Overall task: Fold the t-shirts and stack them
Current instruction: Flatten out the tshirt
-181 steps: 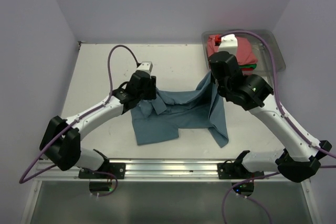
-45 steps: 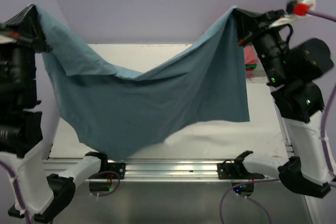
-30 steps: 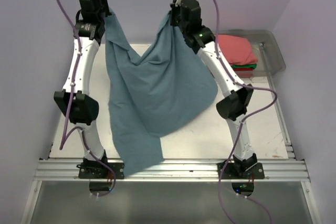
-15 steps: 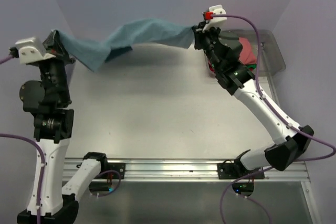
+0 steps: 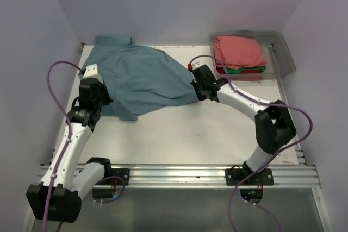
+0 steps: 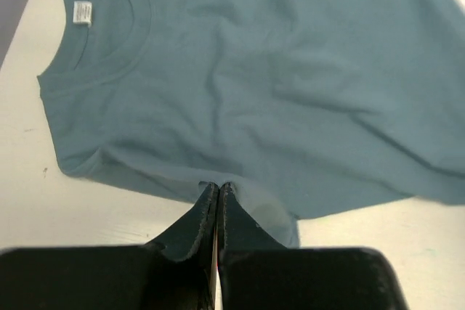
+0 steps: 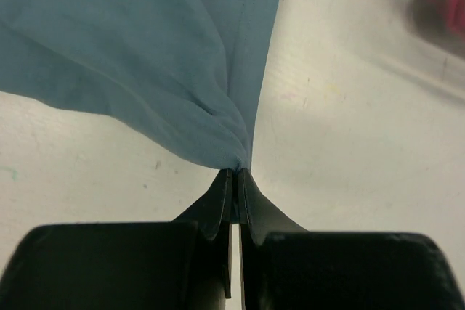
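Note:
A slate-blue t-shirt (image 5: 138, 77) lies spread on the far left of the table, one part reaching up against the back wall. My left gripper (image 5: 102, 100) is shut on its near left edge; in the left wrist view the fingertips (image 6: 218, 188) pinch the cloth (image 6: 276, 85), collar and tag at upper left. My right gripper (image 5: 197, 92) is shut on the shirt's right corner; the right wrist view shows the bunched fabric (image 7: 160, 56) running into the closed tips (image 7: 237, 173). Folded salmon-pink (image 5: 239, 51), green and red t-shirts lie stacked in a bin.
A clear plastic bin (image 5: 283, 47) stands at the back right corner and holds the folded stack. Purple walls close in the back and both sides. An aluminium rail (image 5: 174, 173) runs along the near edge with both arm bases.
Both arms swung the blue t-shirt down from the air and laid it on the table's far left. The right gripper stayed shut on it; the left one closed on it.

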Controlling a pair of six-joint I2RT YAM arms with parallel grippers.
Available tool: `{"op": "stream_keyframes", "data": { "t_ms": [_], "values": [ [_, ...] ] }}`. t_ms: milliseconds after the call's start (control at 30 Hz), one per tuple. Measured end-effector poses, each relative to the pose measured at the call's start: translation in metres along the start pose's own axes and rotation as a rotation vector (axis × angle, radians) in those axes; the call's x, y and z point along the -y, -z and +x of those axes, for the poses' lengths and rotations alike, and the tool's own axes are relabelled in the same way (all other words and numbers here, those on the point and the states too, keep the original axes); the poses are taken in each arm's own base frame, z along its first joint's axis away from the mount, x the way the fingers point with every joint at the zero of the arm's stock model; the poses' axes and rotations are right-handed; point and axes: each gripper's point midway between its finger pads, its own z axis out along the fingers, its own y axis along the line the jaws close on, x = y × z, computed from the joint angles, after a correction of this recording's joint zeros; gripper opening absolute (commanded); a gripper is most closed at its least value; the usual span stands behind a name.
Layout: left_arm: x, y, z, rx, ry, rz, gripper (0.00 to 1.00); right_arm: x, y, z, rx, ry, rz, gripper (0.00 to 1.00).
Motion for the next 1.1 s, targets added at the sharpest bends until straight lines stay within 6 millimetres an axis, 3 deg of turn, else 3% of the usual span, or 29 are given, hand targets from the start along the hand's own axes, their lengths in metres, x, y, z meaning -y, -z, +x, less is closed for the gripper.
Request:
{"op": "stream_keyframes", "data": {
  "t_ms": [100, 233, 333, 433, 667, 900, 933, 967, 1000, 1067, 1100],
  "values": [
    [0.006, 0.029, -0.031, 0.082, 0.048, 0.038, 0.0, 0.003, 0.011, 0.02, -0.052, -0.009, 0.001, 0.0],
    [0.014, 0.076, -0.078, 0.199, 0.106, 0.095, 0.0, 0.008, 0.044, 0.021, -0.023, -0.043, -0.009, 0.0],
    [0.019, 0.098, -0.093, 0.223, 0.118, 0.133, 0.0, 0.012, 0.069, 0.018, 0.002, -0.062, -0.014, 0.0],
    [0.019, 0.101, -0.085, 0.182, 0.111, 0.137, 0.0, 0.014, 0.08, 0.027, -0.025, -0.069, -0.014, 0.0],
    [0.014, 0.092, -0.035, -0.021, 0.101, 0.105, 0.0, 0.005, 0.091, 0.058, -0.155, -0.08, -0.056, 0.0],
    [0.014, 0.098, -0.021, -0.066, 0.138, 0.108, 0.0, -0.015, 0.111, 0.08, -0.278, -0.101, -0.152, 0.0],
    [0.014, 0.099, -0.019, -0.073, 0.142, 0.112, 0.0, -0.019, 0.115, 0.081, -0.289, -0.104, -0.168, 0.04],
    [0.015, 0.101, -0.017, -0.078, 0.147, 0.114, 0.0, -0.023, 0.118, 0.082, -0.302, -0.107, -0.187, 0.15],
    [0.015, 0.102, -0.015, -0.085, 0.151, 0.115, 0.2, -0.027, 0.121, 0.083, -0.314, -0.108, -0.204, 0.28],
    [0.014, 0.105, -0.011, -0.101, 0.159, 0.113, 0.48, -0.035, 0.128, 0.089, -0.346, -0.109, -0.235, 0.53],
    [0.013, 0.107, -0.009, -0.11, 0.167, 0.108, 0.85, -0.038, 0.131, 0.093, -0.363, -0.099, -0.244, 0.58]
  ]
}}
